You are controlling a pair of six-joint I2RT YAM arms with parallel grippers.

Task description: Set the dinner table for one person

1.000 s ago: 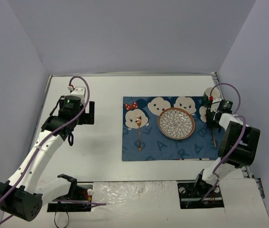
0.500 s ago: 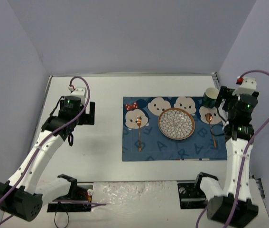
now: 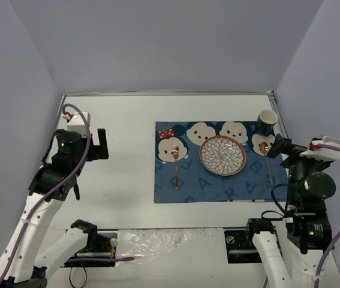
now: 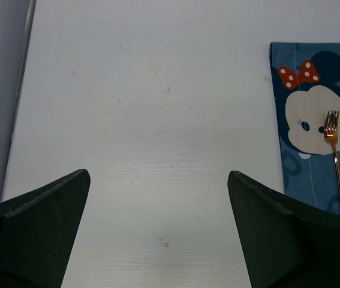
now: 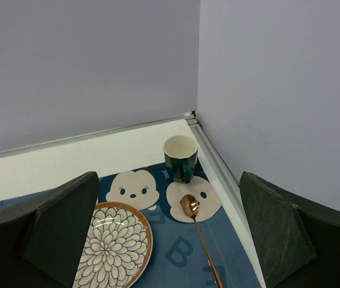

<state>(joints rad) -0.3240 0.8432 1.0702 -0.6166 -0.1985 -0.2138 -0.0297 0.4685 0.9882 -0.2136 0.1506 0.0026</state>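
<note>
The dinner table (image 3: 122,174) is a white top carrying a dark blue cartoon mat (image 3: 217,187). A patterned plate (image 3: 223,156) sits mid-mat. A copper fork (image 3: 176,168) lies to its left and a copper spoon (image 3: 268,163) to its right. A green mug (image 3: 266,123) stands at the mat's far right corner. My left gripper (image 3: 98,146) hangs open and empty over bare table (image 4: 158,90), left of the fork (image 4: 334,162). My right gripper (image 3: 279,147) is open and empty, raised near the spoon (image 5: 196,222), mug (image 5: 180,157) and plate (image 5: 113,246).
Grey walls close in the table on the left, back and right. A thin metal edge (image 5: 214,159) runs along the right side just beyond the mug. White table lies between the left wall and the mat (image 4: 292,171).
My right gripper opened fully and drew back and up from the spoon, which stays on the mat. My left arm pulled back toward the left wall.
</note>
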